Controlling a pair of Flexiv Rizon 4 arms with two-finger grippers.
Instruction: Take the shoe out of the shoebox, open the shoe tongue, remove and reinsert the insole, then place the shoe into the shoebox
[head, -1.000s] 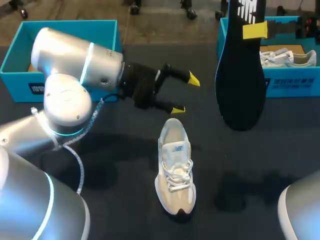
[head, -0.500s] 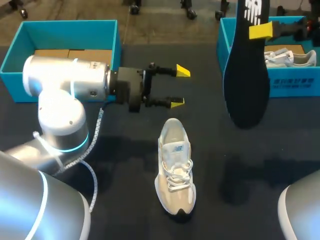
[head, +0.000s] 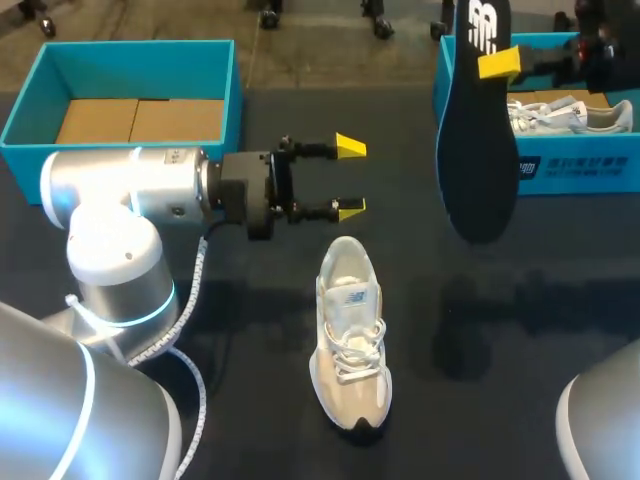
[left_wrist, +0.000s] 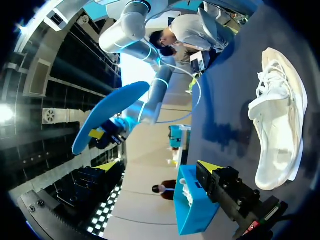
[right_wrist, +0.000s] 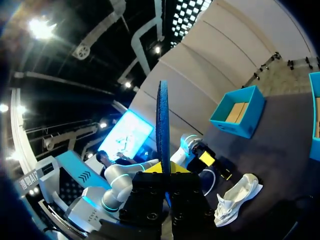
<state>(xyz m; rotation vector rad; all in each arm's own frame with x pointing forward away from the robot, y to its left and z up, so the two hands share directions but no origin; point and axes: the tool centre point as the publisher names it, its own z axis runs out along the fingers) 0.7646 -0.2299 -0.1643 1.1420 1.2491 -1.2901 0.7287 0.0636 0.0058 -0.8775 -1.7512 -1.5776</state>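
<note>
A white and beige shoe (head: 350, 330) lies on the dark table, toe toward the front edge, tongue and laces up. My left gripper (head: 350, 178) hovers just behind its heel, open and empty. My right gripper (head: 498, 63) is shut on the upper end of a dark insole (head: 478, 140), which hangs upright in the air in front of the right blue shoebox (head: 575, 168). In the right wrist view the insole (right_wrist: 163, 120) stands edge-on between the yellow tips of my right gripper (right_wrist: 167, 167), with the shoe (right_wrist: 237, 197) below. In the left wrist view the shoe (left_wrist: 280, 130) lies beside one yellow fingertip (left_wrist: 210, 166).
The right shoebox holds a second white shoe (head: 570, 115). A blue shoebox (head: 130, 60) with a cardboard bottom stands at the back left. My left arm's big silver joints (head: 120, 220) fill the left front of the table.
My left arm has swung and levelled out, and its open gripper has shifted slightly left behind the shoe's heel. The right gripper has lowered the insole a little. The shoe has not moved.
</note>
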